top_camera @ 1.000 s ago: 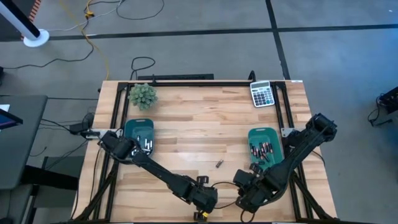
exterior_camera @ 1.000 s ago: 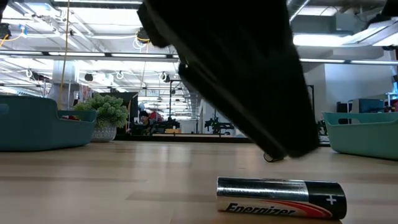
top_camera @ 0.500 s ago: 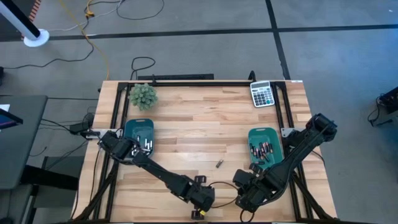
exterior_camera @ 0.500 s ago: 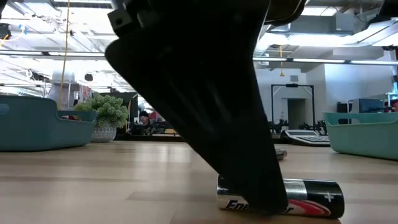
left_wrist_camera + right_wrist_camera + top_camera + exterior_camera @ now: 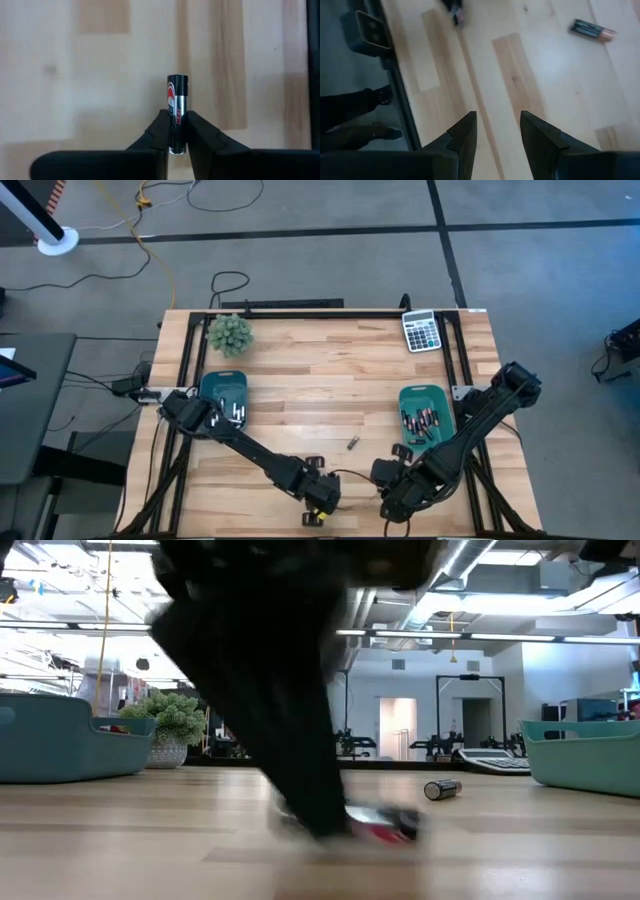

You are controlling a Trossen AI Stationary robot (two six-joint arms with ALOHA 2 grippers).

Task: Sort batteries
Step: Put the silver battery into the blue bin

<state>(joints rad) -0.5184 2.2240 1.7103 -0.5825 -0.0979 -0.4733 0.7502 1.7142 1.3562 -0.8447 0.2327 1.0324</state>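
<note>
At the near edge of the wooden counter [image 5: 330, 395], the left claw [image 5: 176, 131] pinches a silver-and-black battery [image 5: 177, 112] between its two dark fingers [image 5: 160, 131], the cell's far end poking out ahead of the tips. Beside it, the right claw [image 5: 497, 131] hovers over bare boards with its fingers parted and nothing between them. A dark, copper-tipped battery [image 5: 593, 30] lies loose on the counter ahead of the right claw. Farther back from each claw, more cells fill the left teal bin [image 5: 223, 398] and the right teal bin [image 5: 427, 418].
</note>
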